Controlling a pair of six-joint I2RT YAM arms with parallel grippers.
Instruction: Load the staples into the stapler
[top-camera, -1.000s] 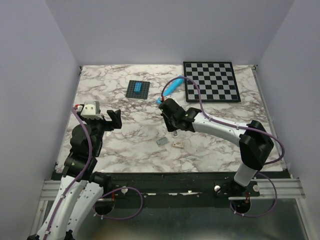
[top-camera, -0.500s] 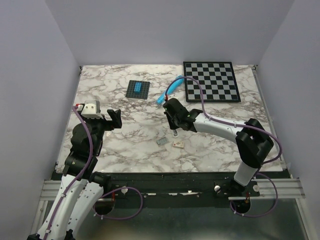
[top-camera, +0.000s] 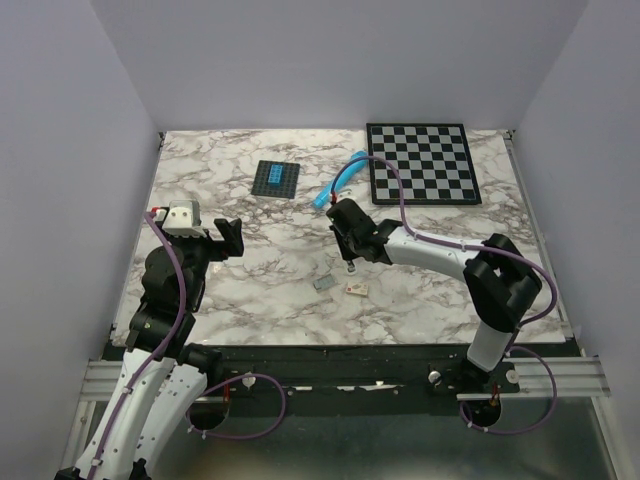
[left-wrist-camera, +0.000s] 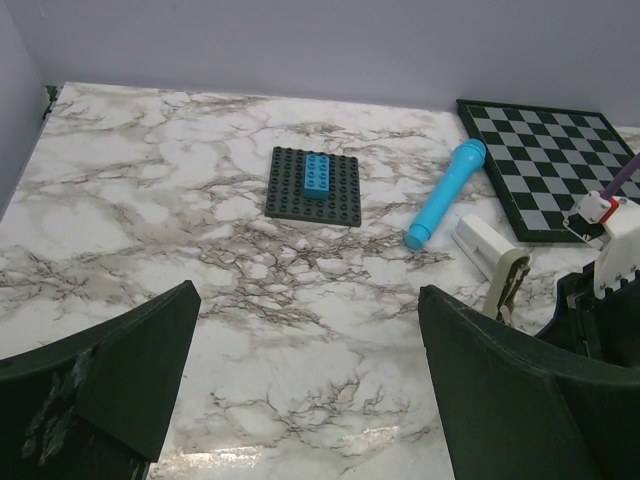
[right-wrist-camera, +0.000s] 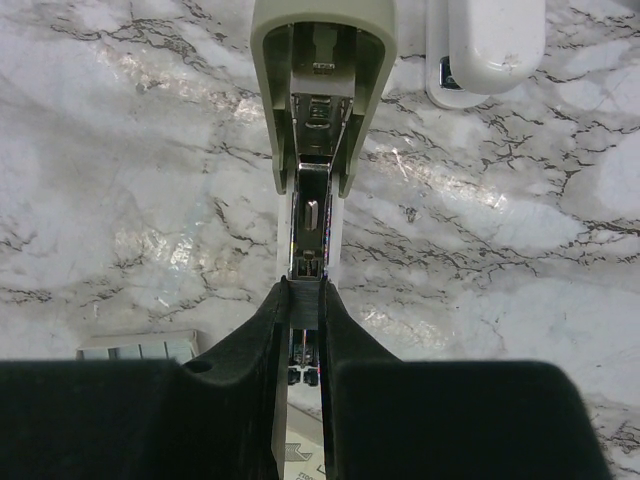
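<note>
In the right wrist view the cream-white stapler (right-wrist-camera: 320, 60) lies open, its cover flipped up and its shiny metal rail (right-wrist-camera: 311, 220) running toward me. My right gripper (right-wrist-camera: 305, 292) is shut on the staples (right-wrist-camera: 306, 308), a tiny grey block held right over the near end of the rail. In the top view the right gripper (top-camera: 349, 250) is at the table's middle and hides most of the stapler. The open stapler also shows in the left wrist view (left-wrist-camera: 506, 282). My left gripper (top-camera: 232, 240) is open and empty, raised at the left.
A blue cylinder (top-camera: 338, 181) and a checkerboard (top-camera: 420, 163) lie behind the right gripper. A black baseplate with a blue brick (top-camera: 276, 178) is at the back. A white oblong piece (right-wrist-camera: 487, 45) lies beside the stapler. A grey piece (top-camera: 323, 284) and a small cream box (top-camera: 356, 288) lie nearer.
My right gripper has shifted a little to the right and toward the near edge with the staples in it. The left arm has not moved.
</note>
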